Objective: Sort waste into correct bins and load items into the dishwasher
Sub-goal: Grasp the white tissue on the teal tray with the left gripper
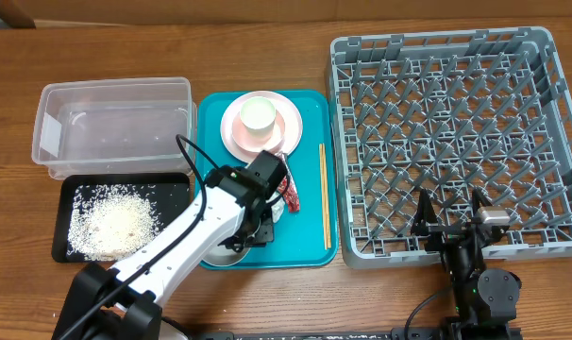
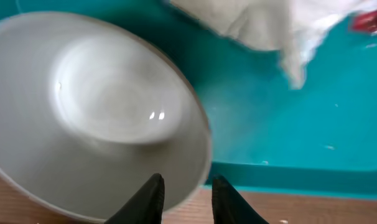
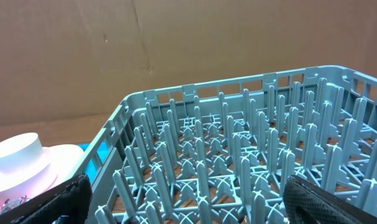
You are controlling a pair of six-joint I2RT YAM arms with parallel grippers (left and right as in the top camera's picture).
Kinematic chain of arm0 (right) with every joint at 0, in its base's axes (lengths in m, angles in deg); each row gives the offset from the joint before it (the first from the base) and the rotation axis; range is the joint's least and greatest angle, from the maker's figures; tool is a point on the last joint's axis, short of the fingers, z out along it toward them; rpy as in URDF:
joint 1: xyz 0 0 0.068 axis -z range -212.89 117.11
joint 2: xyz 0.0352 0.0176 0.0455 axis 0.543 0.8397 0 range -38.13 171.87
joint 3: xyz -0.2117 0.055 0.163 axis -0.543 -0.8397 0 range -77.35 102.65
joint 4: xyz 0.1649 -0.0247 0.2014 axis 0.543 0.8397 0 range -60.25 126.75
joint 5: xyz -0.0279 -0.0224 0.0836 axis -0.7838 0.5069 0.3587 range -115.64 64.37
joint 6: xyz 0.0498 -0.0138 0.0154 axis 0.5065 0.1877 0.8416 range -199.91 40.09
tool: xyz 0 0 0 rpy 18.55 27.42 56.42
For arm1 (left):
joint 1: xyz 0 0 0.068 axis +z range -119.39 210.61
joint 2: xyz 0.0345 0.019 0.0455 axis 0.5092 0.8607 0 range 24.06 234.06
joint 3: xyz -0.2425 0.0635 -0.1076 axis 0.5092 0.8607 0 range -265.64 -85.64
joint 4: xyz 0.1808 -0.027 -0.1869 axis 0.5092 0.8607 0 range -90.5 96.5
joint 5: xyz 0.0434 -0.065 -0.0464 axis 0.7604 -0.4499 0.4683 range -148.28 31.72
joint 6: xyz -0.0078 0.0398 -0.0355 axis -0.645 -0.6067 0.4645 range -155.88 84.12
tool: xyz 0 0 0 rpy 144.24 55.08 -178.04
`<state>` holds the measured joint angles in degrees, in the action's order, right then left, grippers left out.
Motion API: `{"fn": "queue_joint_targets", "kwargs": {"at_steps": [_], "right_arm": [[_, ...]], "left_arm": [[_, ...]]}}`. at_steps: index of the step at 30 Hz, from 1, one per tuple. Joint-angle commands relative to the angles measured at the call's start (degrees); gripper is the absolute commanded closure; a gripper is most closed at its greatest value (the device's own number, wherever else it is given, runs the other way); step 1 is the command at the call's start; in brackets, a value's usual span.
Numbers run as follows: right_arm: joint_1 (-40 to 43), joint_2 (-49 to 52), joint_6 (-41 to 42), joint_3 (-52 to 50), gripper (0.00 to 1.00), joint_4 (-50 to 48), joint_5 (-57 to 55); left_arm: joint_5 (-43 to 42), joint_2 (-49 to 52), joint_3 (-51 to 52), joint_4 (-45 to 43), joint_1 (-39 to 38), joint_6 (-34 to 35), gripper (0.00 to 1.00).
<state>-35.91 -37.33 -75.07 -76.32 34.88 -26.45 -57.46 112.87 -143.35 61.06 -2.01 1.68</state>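
My left gripper (image 1: 253,234) hangs low over the near end of the teal tray (image 1: 310,227). In the left wrist view its jaws (image 2: 186,180) stand slightly apart, with the rim of an empty whitish bowl (image 2: 107,112) in the gap. The bowl (image 1: 227,253) is mostly hidden under the arm in the overhead view. A crumpled white napkin (image 2: 263,25) and a red wrapper (image 1: 292,195) lie just beyond. The pink plate (image 1: 286,132) carries a white cup (image 1: 259,113). Rice (image 1: 116,225) lies in the black tray (image 1: 69,194). My right gripper (image 1: 451,215) is open at the dish rack's (image 1: 456,142) near edge.
A clear plastic tub (image 1: 111,127) stands behind the black tray at the left. A pair of wooden chopsticks (image 1: 323,194) lies along the teal tray's right side. Bare wooden table runs along the front edge. Upright pegs (image 3: 238,155) fill the rack.
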Motion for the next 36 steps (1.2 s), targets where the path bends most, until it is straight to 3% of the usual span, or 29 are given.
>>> {"fn": "queue_joint_targets", "kwargs": {"at_steps": [1, 7, 9, 13, 20, 29, 34, 36], "right_arm": [[0.1, -0.5, -0.2, -0.6, 0.0, -0.4, 0.1], [0.1, -0.5, -0.2, -0.6, 0.0, -0.4, 0.1], [0.1, -0.5, -0.2, -0.6, 0.0, -0.4, 0.1], [0.1, -0.5, -0.2, -0.6, 0.0, -0.4, 0.1], [0.1, -0.5, -0.2, -0.6, 0.0, -0.4, 0.1], [0.1, -0.5, -0.2, -0.6, 0.0, -0.4, 0.1], [0.1, -0.5, -0.2, -0.6, 0.0, -0.4, 0.1], [0.1, -0.5, -0.2, -0.6, 0.0, -0.4, 0.1]], "left_arm": [[-0.8, -1.1, -10.4, 1.7, 0.2, 0.4, 0.73], [-0.8, -1.1, -19.6, -3.4, 0.0, 0.9, 0.7], [-0.8, -1.0, -19.5, -6.3, -0.2, 2.7, 0.61], [-0.8, 0.1, -18.9, -9.0, -1.3, 10.0, 0.66], [1.2, 5.8, -18.8, -8.4, -2.7, 11.3, 0.67], [11.8, 12.6, -18.8, -3.6, -1.0, 11.4, 0.64], [11.8, 12.8, -18.8, -3.1, 1.6, 11.4, 0.47], [11.8, 12.8, -18.8, -3.1, 2.4, 12.1, 0.46]]}}
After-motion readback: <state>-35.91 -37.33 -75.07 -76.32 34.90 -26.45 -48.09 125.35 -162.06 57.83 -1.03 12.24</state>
